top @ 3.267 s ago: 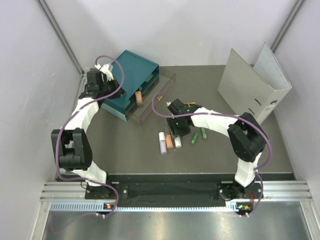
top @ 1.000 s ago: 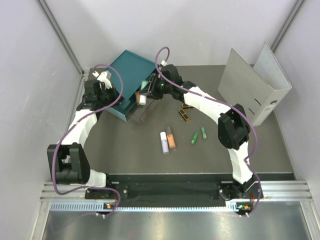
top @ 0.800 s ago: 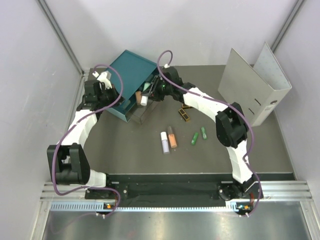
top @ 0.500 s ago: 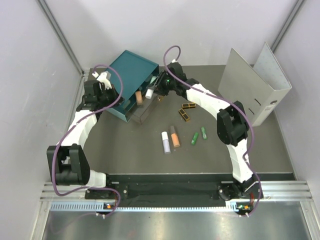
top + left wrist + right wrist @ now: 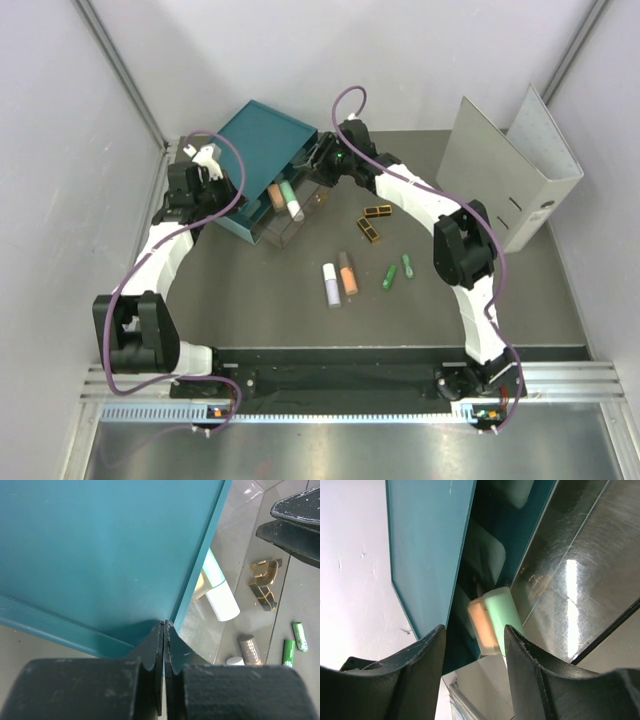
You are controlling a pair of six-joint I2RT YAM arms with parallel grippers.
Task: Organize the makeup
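Note:
The teal drawer box [image 5: 262, 143] stands at the back left with a clear drawer [image 5: 312, 215] pulled out. A peach-orange tube [image 5: 275, 195] and a pale green tube with a white cap [image 5: 291, 200] lie in the drawer. They also show in the right wrist view, the green tube [image 5: 503, 609] beside the peach one [image 5: 481, 625]. My right gripper [image 5: 322, 166] is open and empty just behind the drawer [image 5: 474, 630]. My left gripper [image 5: 200, 190] is shut and empty, its tips at the box's top near the corner. The other makeup lies on the table.
Two black-and-gold cases [image 5: 378, 212] [image 5: 369, 231] lie right of the drawer. A white tube [image 5: 329, 285], a peach-orange tube [image 5: 347, 275] and two green tubes [image 5: 389, 277] [image 5: 407, 266] lie nearer the arms. A grey binder [image 5: 505, 175] stands at the back right.
My right gripper carried the pale green tube from the table to the drawer, let it go beside the peach-orange tube and drew back. The left gripper stayed on the box.

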